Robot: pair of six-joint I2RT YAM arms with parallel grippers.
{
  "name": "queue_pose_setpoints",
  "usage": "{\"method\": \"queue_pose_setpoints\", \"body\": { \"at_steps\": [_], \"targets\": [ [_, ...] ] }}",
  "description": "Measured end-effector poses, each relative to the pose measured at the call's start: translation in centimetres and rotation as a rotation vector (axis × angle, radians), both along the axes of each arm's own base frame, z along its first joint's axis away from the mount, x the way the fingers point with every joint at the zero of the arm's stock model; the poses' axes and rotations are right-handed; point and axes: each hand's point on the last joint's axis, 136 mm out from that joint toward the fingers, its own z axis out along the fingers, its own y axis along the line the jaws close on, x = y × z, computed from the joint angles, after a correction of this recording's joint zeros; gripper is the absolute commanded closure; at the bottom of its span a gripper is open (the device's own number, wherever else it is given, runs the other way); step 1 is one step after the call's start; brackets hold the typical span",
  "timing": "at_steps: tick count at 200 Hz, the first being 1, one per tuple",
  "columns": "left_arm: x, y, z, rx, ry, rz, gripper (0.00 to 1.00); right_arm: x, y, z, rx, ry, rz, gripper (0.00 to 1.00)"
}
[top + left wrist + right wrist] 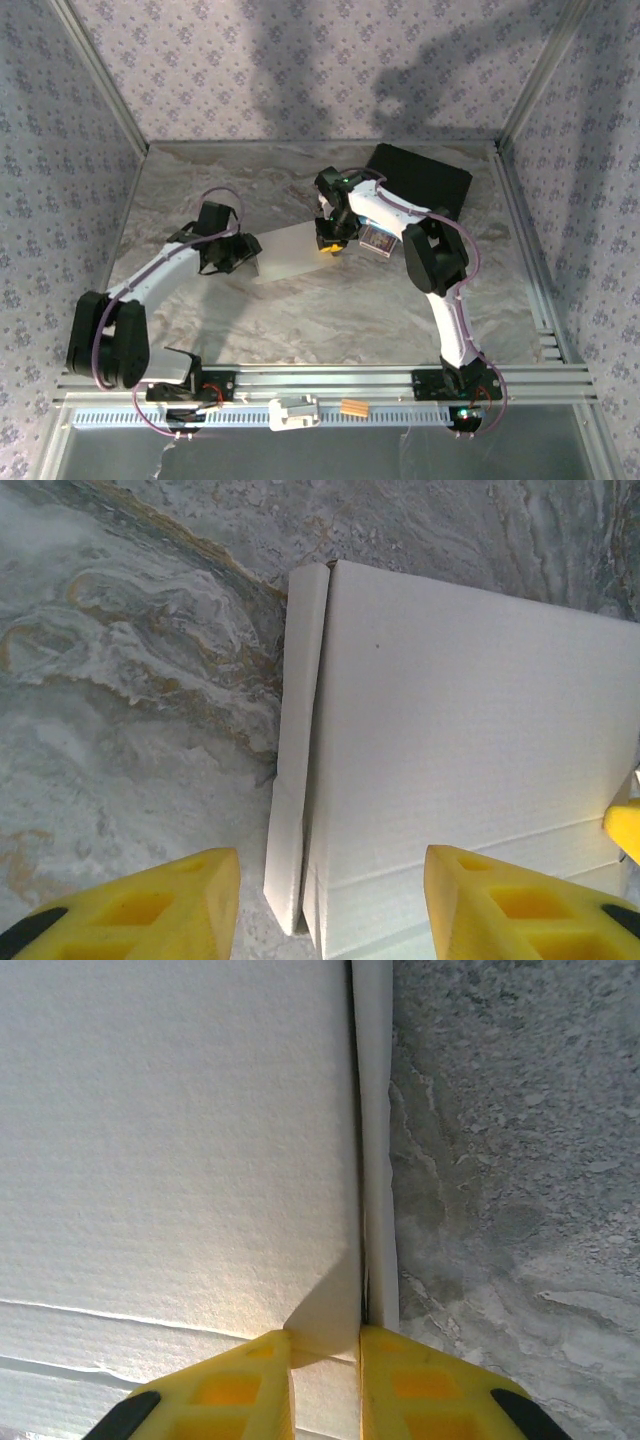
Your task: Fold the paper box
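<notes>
The paper box [292, 254] is a flat white cardboard shape lying on the marble tabletop between my two grippers. My left gripper [236, 256] is at its left end. In the left wrist view that gripper [330, 870] stands open, its yellow fingers [190, 890] set wide on either side of the box's narrow side flap [298, 730] without touching it. My right gripper [331, 246] is at the box's right end. In the right wrist view it [325, 1338] is shut on the box's edge [340, 1300], right beside the thin side flap [378, 1160].
A black rectangular case [420, 180] lies at the back right, partly under the right arm. A small patterned card packet [377, 238] sits just right of the right gripper. Patterned walls enclose the table, and metal rails [330, 385] run along the near edge.
</notes>
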Motion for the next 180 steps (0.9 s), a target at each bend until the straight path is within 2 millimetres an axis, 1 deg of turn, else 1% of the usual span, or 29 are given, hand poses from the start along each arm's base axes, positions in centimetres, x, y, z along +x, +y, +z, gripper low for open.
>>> {"method": "queue_pose_setpoints", "body": {
  "at_steps": [17,41,56,69,85,103,127,144,159,175,180],
  "targets": [
    [0.3,-0.6,-1.4,-0.012,0.028,-0.027,0.52,0.0,0.0,0.0,-0.003,-0.001,0.0,0.79],
    [0.3,-1.0,-3.1,-0.015,0.065,-0.048,0.61,0.0,0.0,0.0,-0.003,0.0,-0.003,0.79],
    [0.3,-1.2,-3.4,-0.022,0.062,-0.058,0.7,0.0,0.0,0.0,-0.004,0.001,-0.003,0.78],
    [0.5,-1.4,-3.4,-0.028,0.047,-0.065,0.72,-0.1,0.0,0.0,-0.002,0.0,-0.004,0.76],
    [0.5,-1.4,-3.6,-0.031,0.039,-0.067,0.72,-0.2,-0.1,0.4,0.008,0.001,-0.006,0.71],
    [0.5,-1.4,-3.8,-0.034,0.032,-0.07,0.72,-0.2,-0.6,1.3,0.029,-0.004,-0.019,0.66],
    [0.4,-1.4,-3.7,-0.034,0.018,-0.075,0.72,0.8,-1.7,3.2,0.092,-0.036,-0.05,0.58],
    [0.4,-1.3,-3.7,-0.033,0.012,-0.081,0.73,1.7,-2.5,4.2,0.139,-0.053,-0.066,0.5],
    [0.4,-1.3,-3.7,-0.029,0.008,-0.087,0.74,2.2,-2.8,4.2,0.179,-0.058,-0.063,0.44],
    [0.5,-1.2,-3.7,-0.028,0.008,-0.087,0.77,1.8,-2.6,3.4,0.216,-0.04,-0.05,0.37],
    [0.4,-1.2,-3.8,-0.029,0.008,-0.088,0.78,1.6,-2.6,3.2,0.223,-0.032,-0.042,0.32]
  ]
}}
